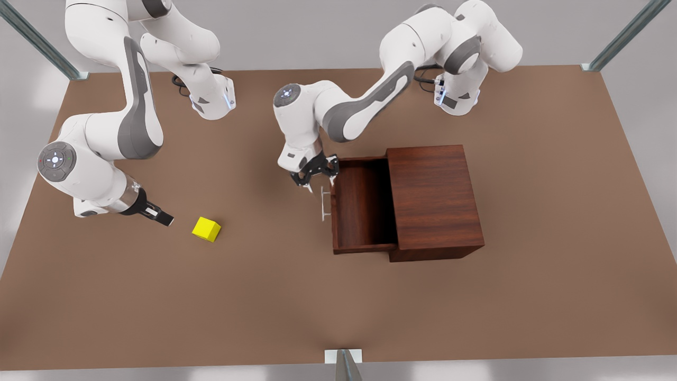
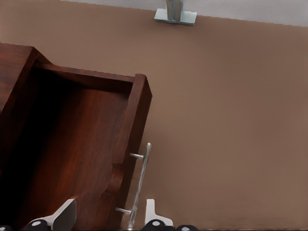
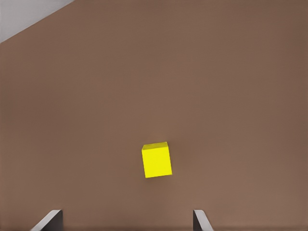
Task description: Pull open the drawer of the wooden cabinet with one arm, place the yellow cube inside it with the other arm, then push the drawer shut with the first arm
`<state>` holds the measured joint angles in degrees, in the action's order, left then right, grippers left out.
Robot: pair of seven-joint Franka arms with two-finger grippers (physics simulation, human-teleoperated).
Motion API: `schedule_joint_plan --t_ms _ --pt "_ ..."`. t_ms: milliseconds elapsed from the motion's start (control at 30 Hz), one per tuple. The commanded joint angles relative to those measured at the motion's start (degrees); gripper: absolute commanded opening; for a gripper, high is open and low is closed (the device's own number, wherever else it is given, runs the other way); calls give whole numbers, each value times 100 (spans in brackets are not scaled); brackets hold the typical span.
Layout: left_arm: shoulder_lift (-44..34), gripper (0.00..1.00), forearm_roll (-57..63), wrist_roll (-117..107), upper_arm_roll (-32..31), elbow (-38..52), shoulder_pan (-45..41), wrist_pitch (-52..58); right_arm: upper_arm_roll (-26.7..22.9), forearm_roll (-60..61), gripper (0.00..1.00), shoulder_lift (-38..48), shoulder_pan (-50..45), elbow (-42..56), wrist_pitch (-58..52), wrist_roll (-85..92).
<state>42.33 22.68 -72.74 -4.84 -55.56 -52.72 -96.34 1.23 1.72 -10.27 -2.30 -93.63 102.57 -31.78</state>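
Observation:
The wooden cabinet [image 1: 433,196] stands right of the table's centre. Its drawer [image 1: 365,203] is pulled out toward the front view's left, and its inside shows bare. The silver bar handle [image 1: 325,203] sits on the front panel. My left gripper [image 1: 314,177] hovers at the handle's far end, open; in the left wrist view [image 2: 109,216] its fingers straddle the front panel [image 2: 127,144] and handle [image 2: 140,183] without clamping. The yellow cube [image 1: 207,228] lies on the table at the front view's left. My right gripper [image 1: 161,216] is well above the table, short of it, open, the cube [image 3: 157,160] well beyond and below its fingertips [image 3: 202,219].
The brown table [image 1: 296,296] stretches wide around both things. Both arm bases stand at the back edge. Metal frame posts rise at the back corners, and another post [image 1: 344,365] stands at the middle of the front edge.

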Motion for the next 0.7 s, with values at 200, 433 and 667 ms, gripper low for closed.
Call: schedule_joint_plan --t_ms 200,433,667 --pt "-2538 100 -2946 6185 97 -2202 4876 707 106 -5 100 -712 -623 266 166 -1032" --pt "-3486 100 -2505 5728 220 -3647 4824 -271 79 13 100 -1364 1 -172 1546 -514" --pt "-3372 100 -2506 5728 247 -3611 4859 -297 246 -294 100 -889 -34 -1843 2786 -320"
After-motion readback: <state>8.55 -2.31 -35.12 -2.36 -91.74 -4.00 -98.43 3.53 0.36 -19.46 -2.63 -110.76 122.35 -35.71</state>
